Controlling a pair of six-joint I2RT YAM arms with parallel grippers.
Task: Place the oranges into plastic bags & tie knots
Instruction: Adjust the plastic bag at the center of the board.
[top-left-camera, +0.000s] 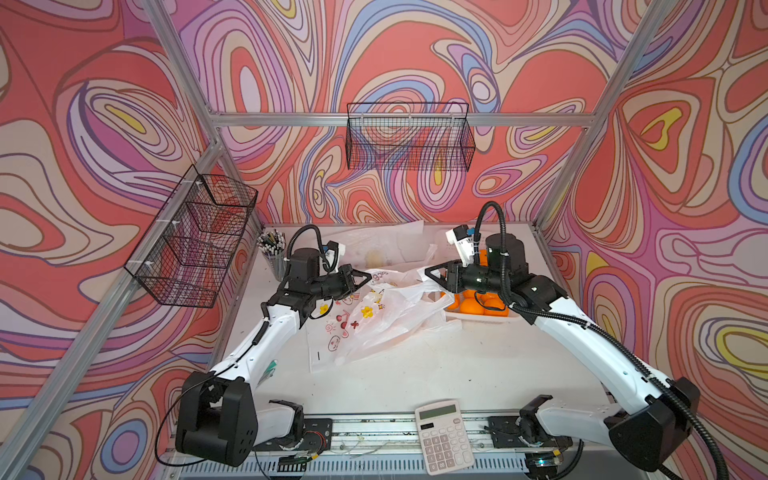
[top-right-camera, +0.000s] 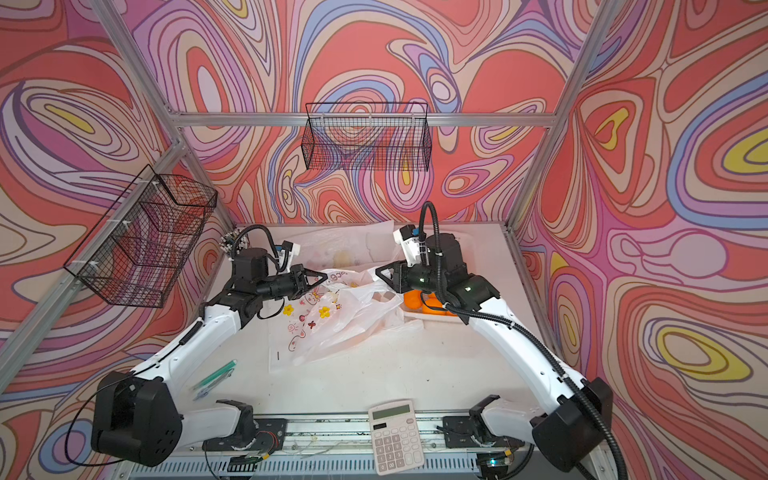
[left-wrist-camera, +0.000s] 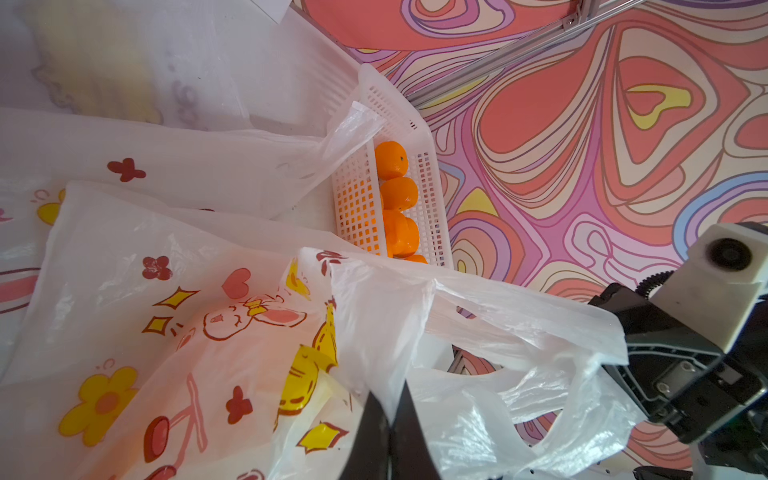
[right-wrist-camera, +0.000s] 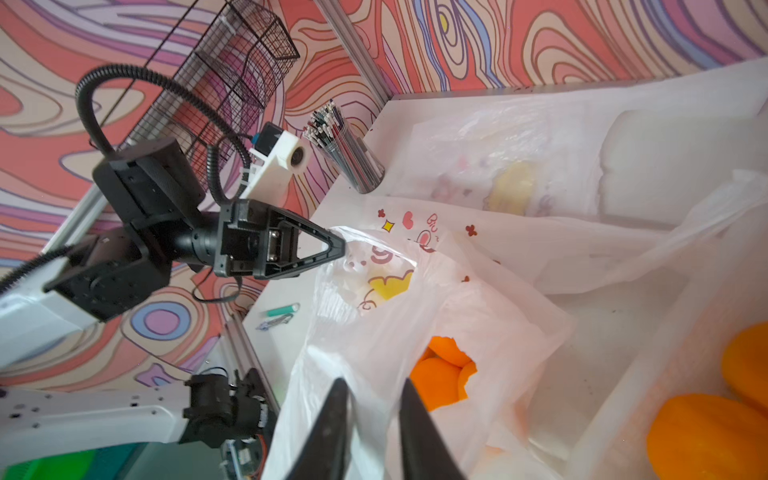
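Both arms reached in from the near edge of the table (top-left-camera: 415, 374), elbows out to the sides and wrists turned inward, so the two grippers faced each other over the bag (top-left-camera: 374, 328) at about the same height.

The left gripper (top-left-camera: 368, 276) was closed, its tips pinching the printed edge of the bag's mouth; the right wrist view showed that pinch (right-wrist-camera: 338, 245), and in the left wrist view its fingers (left-wrist-camera: 374, 432) met on the film.

The right gripper (top-left-camera: 428, 272) was still closing on the plain white side of the bag's mouth. In its own view the film ran between its fingers (right-wrist-camera: 336, 419), though a narrow gap showed there.

The bag hung slack between the two grippers, its body lying on the table towards the near edge. Through the mouth, just beyond the right gripper, some oranges (right-wrist-camera: 440, 378) sat inside the bag. More oranges (top-left-camera: 478, 303) lay in the white basket (left-wrist-camera: 361, 208), under the right wrist and touching the bag's handle. Flat bags (top-left-camera: 374, 245) lay behind, near the back wall.
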